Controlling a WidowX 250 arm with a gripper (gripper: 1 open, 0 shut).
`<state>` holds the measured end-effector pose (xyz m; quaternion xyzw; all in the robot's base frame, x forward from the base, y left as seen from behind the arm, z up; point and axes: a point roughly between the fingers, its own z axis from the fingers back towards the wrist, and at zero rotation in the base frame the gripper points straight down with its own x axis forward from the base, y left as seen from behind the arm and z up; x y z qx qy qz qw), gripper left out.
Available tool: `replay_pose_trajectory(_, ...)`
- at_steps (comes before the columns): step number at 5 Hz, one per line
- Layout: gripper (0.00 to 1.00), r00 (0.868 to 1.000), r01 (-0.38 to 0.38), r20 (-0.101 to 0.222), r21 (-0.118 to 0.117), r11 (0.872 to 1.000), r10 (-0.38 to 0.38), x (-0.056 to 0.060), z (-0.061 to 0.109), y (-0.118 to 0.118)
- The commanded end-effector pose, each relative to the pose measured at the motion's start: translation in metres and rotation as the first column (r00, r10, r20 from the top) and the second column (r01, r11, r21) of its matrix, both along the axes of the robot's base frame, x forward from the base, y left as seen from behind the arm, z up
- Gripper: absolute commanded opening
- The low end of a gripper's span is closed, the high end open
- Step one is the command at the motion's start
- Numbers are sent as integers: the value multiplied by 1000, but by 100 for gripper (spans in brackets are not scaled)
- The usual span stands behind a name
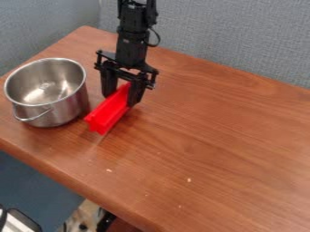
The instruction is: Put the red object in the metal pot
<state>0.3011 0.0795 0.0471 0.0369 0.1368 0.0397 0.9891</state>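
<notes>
Straddling one end of a long red block (108, 112), a black robot gripper (123, 91) reaches down from the top of the camera's view, its fingers set on either side of the bar. The jaws appear to pinch the block across its narrow width, a sensible choice, since its length looks too great for them to span. How firmly they press cannot be told from this angle.

The block lies just beside a shiny metal pot (46, 91) on a wooden table (213, 140), its free end pointing toward the near edge. It is outside the pot, and whether its underside touches the wood is unclear. The pot sits upright with its mouth open to receive the bar, its thin wire handle (36, 115) hanging down the near side, out of the way of a drop from above.

Gripping by one end leaves the rest of the bar jutting out, so it may droop or swing. The next move likely calls for a lift above the rim before travel, lest the free end strike the wall.
</notes>
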Motion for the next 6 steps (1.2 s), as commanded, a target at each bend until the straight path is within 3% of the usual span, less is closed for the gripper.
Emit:
replay_pose_trajectory(1, 0, 995, -9, 103, 24, 1000, 6, 11, 33, 6)
replay_pose_trajectory(6, 0, 995, -23, 101, 22, 999, 21, 8, 41, 9)
